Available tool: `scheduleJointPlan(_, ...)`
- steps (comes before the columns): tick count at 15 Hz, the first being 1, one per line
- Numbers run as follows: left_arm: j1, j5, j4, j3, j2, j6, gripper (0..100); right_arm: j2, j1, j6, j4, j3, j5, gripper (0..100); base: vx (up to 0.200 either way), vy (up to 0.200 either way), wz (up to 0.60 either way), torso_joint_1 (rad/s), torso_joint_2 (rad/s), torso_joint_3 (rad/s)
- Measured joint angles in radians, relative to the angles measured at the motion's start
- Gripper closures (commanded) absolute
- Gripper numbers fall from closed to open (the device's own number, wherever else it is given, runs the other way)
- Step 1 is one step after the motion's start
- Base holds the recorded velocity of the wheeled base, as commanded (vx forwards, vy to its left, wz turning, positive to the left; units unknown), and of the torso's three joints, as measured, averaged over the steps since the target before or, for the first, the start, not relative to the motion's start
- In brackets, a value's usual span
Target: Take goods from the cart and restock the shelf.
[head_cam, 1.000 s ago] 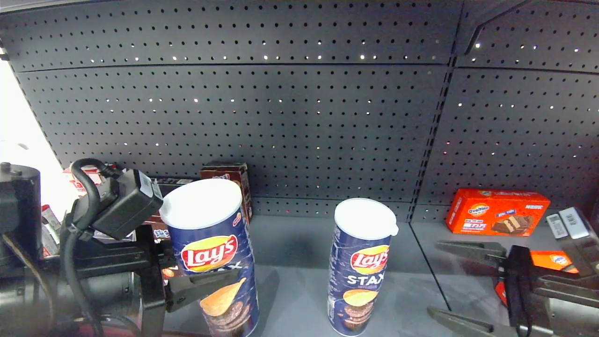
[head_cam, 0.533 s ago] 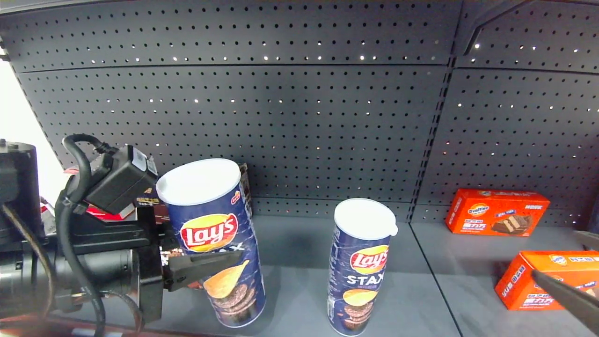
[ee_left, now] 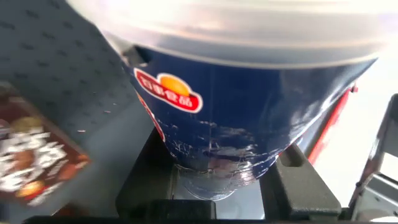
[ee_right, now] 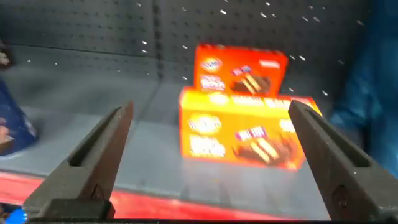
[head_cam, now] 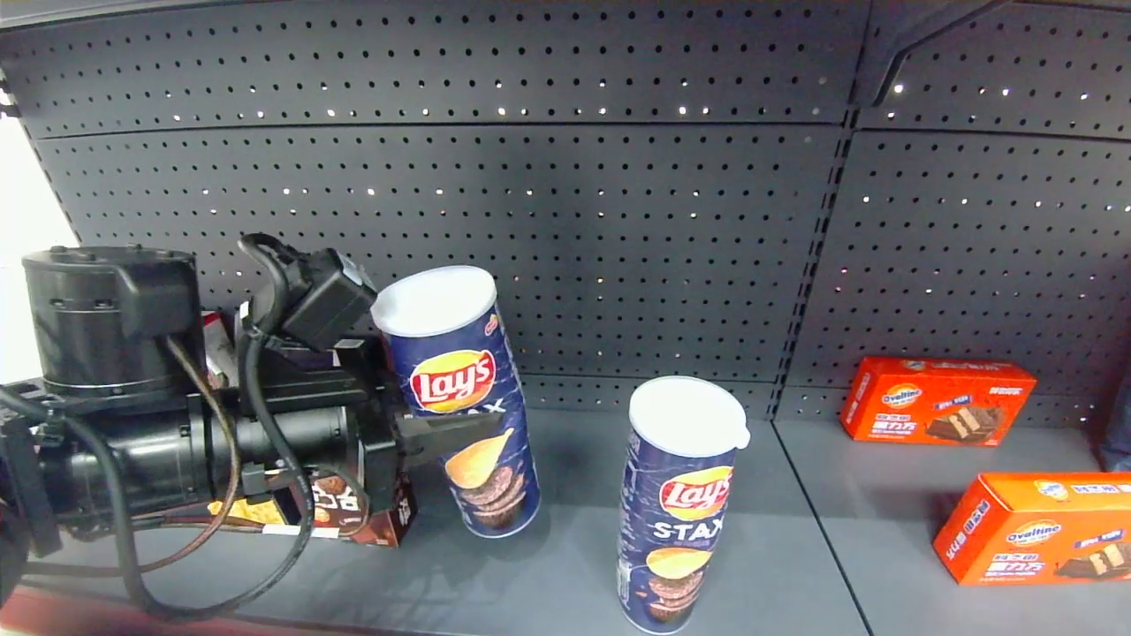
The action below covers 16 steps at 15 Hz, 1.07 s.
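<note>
At middle left, the left gripper (head_cam: 466,429) holds the tall blue chip can with a white lid (head_cam: 446,382) around its middle; the can leans, top to the left, bottom down by the grey shelf (head_cam: 565,548).

A dark pegboard wall (head_cam: 565,221) spans the upper frame, with pinpoints of light showing through its holes. A grey shelf (head_cam: 574,574) lies below. A white glare (head_cam: 22,221) fills the far left.
</note>
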Motion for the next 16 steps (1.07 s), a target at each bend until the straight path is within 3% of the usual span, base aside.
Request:
scheduleJointPlan(4,0.002,-0.029,-0.005,-0.049,0.091,0.003,100,-0.162,-0.052,0.004,-0.026,0.157,-0.080,0,0.000,0.000,0.00,0.000,0.00,0.000)
scheduleJointPlan(7,0.000,-0.048,-0.005,-0.156,0.179,0.005,100,-0.196,-0.058,0.034,0.003,0.212,-0.109,0,0.000,0.000,0.00,0.000,0.00,0.000)
scheduleJointPlan(10,-0.005,-0.050,-0.005,-0.233,0.256,0.008,100,-0.206,-0.059,0.118,0.049,0.217,-0.053,0,0.000,0.000,0.00,0.000,0.00,0.000)
scheduleJointPlan(16,-0.009,-0.051,-0.005,-0.260,0.305,0.007,100,-0.209,-0.059,0.118,0.049,0.219,-0.018,0,0.000,0.000,0.00,0.000,0.00,0.000)
